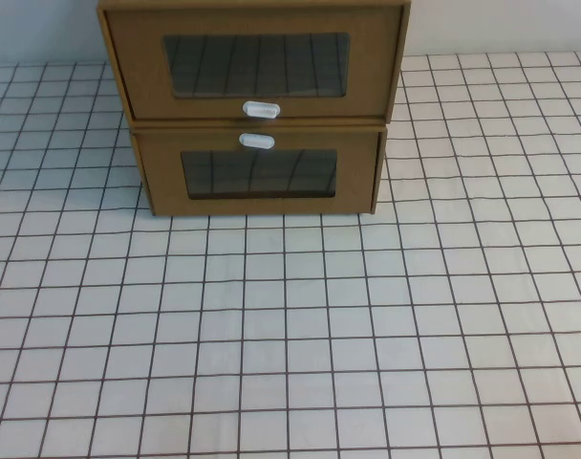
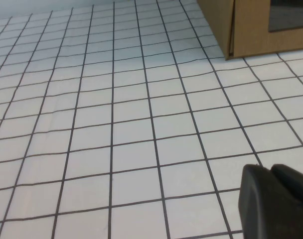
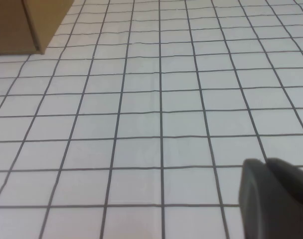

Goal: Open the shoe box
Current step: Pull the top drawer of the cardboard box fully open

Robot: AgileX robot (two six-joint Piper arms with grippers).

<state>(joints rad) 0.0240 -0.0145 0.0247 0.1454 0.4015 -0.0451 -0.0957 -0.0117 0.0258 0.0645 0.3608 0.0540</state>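
Box (image 1: 257, 172): likely light, stiff cardboard; pull by handle (image 1: 256, 142). Right hand (image 3: 268, 169) clenched, empty, above surface (image 1: 290, 335). Left hand (image 2: 272, 174) above surface; clenched, empty.

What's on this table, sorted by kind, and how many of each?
Brown shoe boxes: 2, upper box on lower box
White handles: 2, upper handle, lower handle
Grippers: 2, left gripper and right gripper, both low over the checked table, clear of the boxes
Total: 6
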